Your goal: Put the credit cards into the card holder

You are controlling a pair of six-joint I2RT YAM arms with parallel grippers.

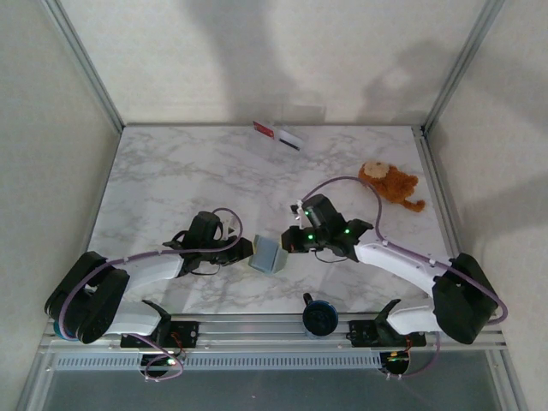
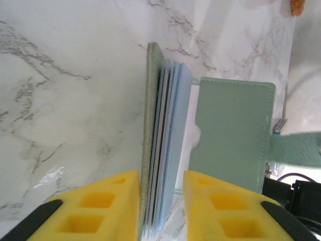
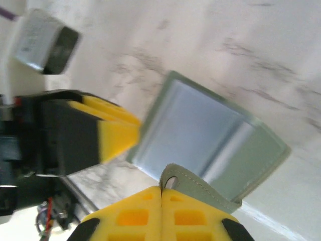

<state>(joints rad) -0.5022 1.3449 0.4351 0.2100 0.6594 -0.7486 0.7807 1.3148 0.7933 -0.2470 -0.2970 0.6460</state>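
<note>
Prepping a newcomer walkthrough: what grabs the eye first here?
The grey-green card holder stands open between the arms, with the right gripper shut on its flap and the left gripper straddling its leaves. The two credit cards lie untouched at the far edge of the marble table, and a brown plush toy sits far right.

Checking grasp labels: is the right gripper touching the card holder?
Touching. The right wrist view shows the right gripper shut on a flap of the card holder.
</note>
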